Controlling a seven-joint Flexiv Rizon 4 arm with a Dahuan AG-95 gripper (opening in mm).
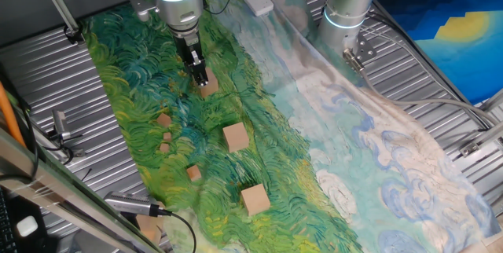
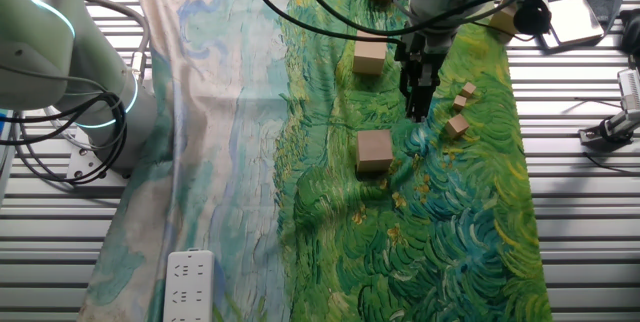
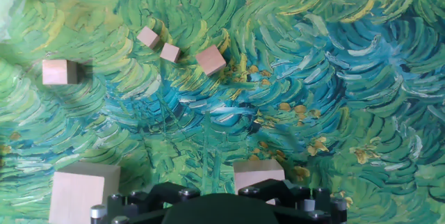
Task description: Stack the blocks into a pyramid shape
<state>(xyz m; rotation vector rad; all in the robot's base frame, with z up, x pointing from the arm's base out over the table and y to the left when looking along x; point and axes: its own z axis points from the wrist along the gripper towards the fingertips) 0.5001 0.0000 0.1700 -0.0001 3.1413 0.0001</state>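
Observation:
Three larger tan wooden blocks lie apart on the painted cloth: one by the gripper (image 1: 208,88), one in the middle (image 1: 235,137) and one nearer the front (image 1: 255,199). Several small blocks (image 1: 164,119) lie to their left; in the hand view they show at the upper left (image 3: 170,52). My gripper (image 1: 197,72) hangs well above the cloth beside the first large block (image 2: 374,149), not touching it. Its fingers are wide open with nothing between them. In the hand view only the hand's body shows, with that block (image 3: 259,174) partly under its edge.
A second, idle arm (image 1: 346,9) stands at the cloth's far side. A white power strip (image 2: 188,282) lies on the cloth's pale end. Cables and clamps (image 1: 59,131) sit on the ribbed metal table around the cloth. A tan block (image 1: 149,226) lies at the cloth's edge.

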